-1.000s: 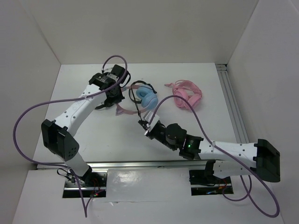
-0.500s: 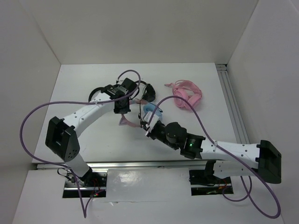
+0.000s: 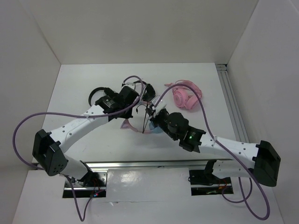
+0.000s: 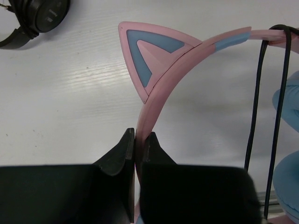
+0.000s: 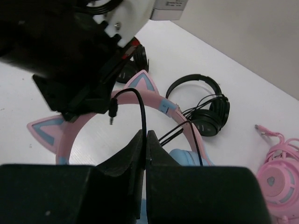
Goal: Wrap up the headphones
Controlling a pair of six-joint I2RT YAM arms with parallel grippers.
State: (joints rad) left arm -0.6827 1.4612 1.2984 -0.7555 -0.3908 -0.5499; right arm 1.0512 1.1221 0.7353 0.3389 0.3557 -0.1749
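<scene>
- At mid-desk [image 3: 84, 84], between both arms, lie the headphones [image 4: 161, 86]: a thin, smooth pink plastic headband, curved, with a triangular cat ear [image 4: 147, 56] inset in blue.
- Left fingers [image 4: 131, 144] clamp the headband edge-on, just below the ear.
- Right fingers [image 5: 138, 144] pinch the thin black cable [image 5: 142, 105], which arcs to a small plug [image 5: 111, 115].
- A rounded light-blue ear cup [image 4: 287, 177] sits beside the cable strands.
- A glossy pink headset [image 3: 184, 98] and black headphones [image 5: 205, 109] lie farther back.
</scene>
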